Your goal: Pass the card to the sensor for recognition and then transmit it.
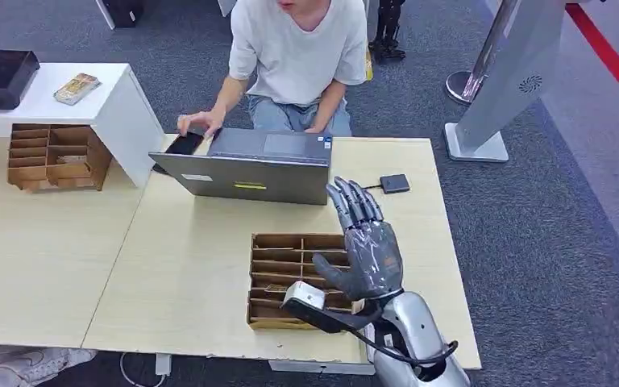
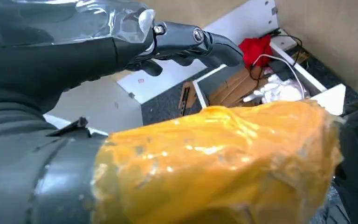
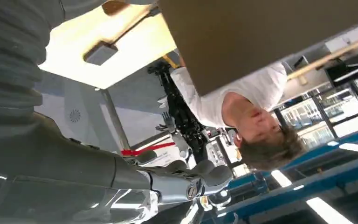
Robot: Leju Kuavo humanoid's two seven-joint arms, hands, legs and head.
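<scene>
My right hand [image 1: 364, 246] is raised above the right end of a cardboard slotted tray [image 1: 290, 278] at the table's front, fingers spread and pointing up, nothing in it. In the right wrist view its fingers [image 3: 193, 179] are also bare. A small black square sensor [image 1: 394, 183] with a cable lies on the table beyond the hand, right of the laptop; it appears again as the sensor [image 3: 100, 52]. I cannot pick out a card for certain. My left hand [image 2: 186, 39] hangs below table height, its dark fingers loosely extended and holding nothing.
A grey laptop [image 1: 246, 165] stands open at the table's far edge, a seated person [image 1: 294, 56] in a white shirt behind it with a hand by a phone [image 1: 185, 143]. A second cardboard tray [image 1: 52, 157] sits far left under a white shelf [image 1: 89, 97].
</scene>
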